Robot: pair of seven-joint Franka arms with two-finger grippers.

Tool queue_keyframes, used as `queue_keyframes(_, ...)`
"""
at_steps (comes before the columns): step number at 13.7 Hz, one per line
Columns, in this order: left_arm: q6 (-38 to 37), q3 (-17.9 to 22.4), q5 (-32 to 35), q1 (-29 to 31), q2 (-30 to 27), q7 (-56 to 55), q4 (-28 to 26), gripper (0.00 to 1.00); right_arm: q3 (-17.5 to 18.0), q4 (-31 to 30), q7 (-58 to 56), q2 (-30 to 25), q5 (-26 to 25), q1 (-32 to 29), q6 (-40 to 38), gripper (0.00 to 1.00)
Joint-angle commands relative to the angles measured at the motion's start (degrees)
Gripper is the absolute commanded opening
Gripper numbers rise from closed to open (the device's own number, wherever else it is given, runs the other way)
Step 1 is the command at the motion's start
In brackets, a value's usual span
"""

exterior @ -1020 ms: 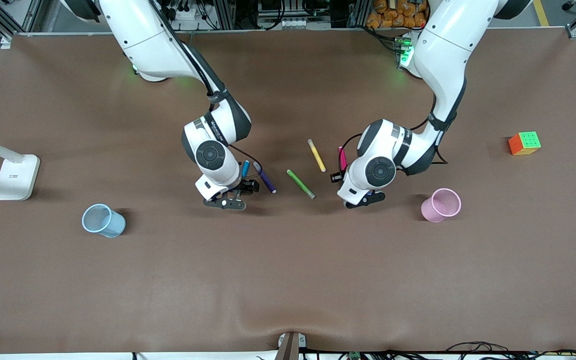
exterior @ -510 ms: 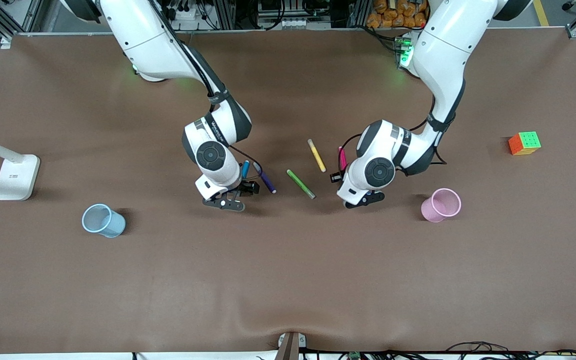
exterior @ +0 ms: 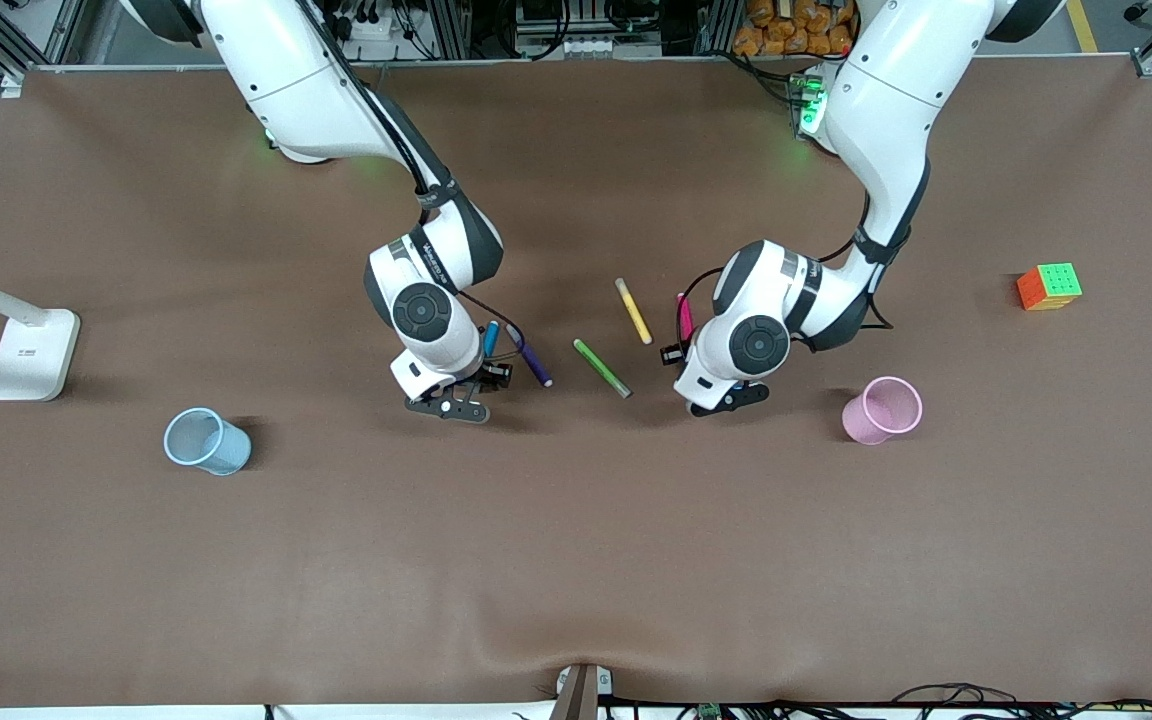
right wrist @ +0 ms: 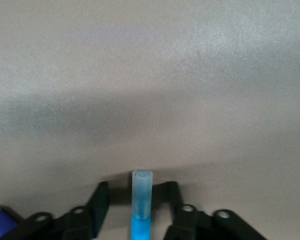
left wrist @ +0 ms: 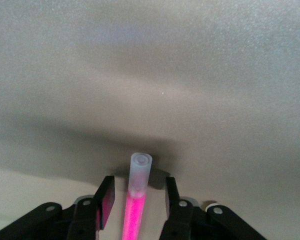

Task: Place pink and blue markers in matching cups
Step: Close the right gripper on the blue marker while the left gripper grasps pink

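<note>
Left hand (left wrist: 135, 200) low over table, fingers straddling pink marker (left wrist: 135, 210) with gaps, right hand (right wrist: 140, 202) likewise astride blue marker (right wrist: 141, 210).

the blue marker (exterior: 490, 337) lies beside the purple pen (exterior: 529, 357), toward the right arm's end; the pink marker (exterior: 684, 317) lies beside the yellow pen (exterior: 633, 311), toward the left arm's end, with the green pen (exterior: 601, 368) between the pairs. both cups (exterior: 204, 441) (exterior: 882, 410) stand nearer the front camera, well apart.

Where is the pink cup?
In the front view the pink cup stands toward the left arm's end of the table, beside the left hand.
</note>
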Motion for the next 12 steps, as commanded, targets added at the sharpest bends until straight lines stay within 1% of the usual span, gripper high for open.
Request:
queue_keyframes(1,0.73,0.15,-0.99,-0.28,0.19,0.35,-0.22,0.47,-0.58,0.28,-0.04,0.69,0.58,0.18,0.07,0.00)
queue_keyframes(5,0.73,0.15,-0.90,-0.28,0.19,0.35,-0.22,0.45,-0.76,0.45,-2.57,-0.62,0.32,-0.52,-1.16,0.00)
queue_keyframes(6,0.73,0.15,-0.90,-0.28,0.19,0.44,-0.22,0.44,-0.76,0.54,-4.33,-1.49,0.32,-1.14,-1.69,0.00)
queue_keyframes(7,0.73,0.15,-0.90,-0.28,0.19,0.44,-0.22,0.41,-0.76,0.63,-6.52,-2.29,0.32,-2.01,-1.69,0.00)
queue_keyframes(9,0.73,0.15,-0.90,-0.28,0.10,0.70,-0.22,0.25,-0.76,0.63,-13.01,-4.65,0.32,-3.59,-1.78,0.00)
queue_keyframes(10,0.64,0.15,-0.90,-0.28,0.10,1.05,-0.22,0.15,-0.76,0.72,-16.79,-5.97,0.32,-5.08,-1.95,0.00)
queue_keyframes(11,0.64,0.15,-0.99,-0.28,0.10,1.15,-0.14,0.00,-0.76,0.89,-20.22,-7.20,0.32,-6.05,-3.00,0.00)
queue_keyframes(12,0.56,0.15,-0.99,-0.19,0.01,0.80,-0.13,0.00,-0.85,0.89,-22.78,-8.96,0.32,-6.32,-4.49,0.00)
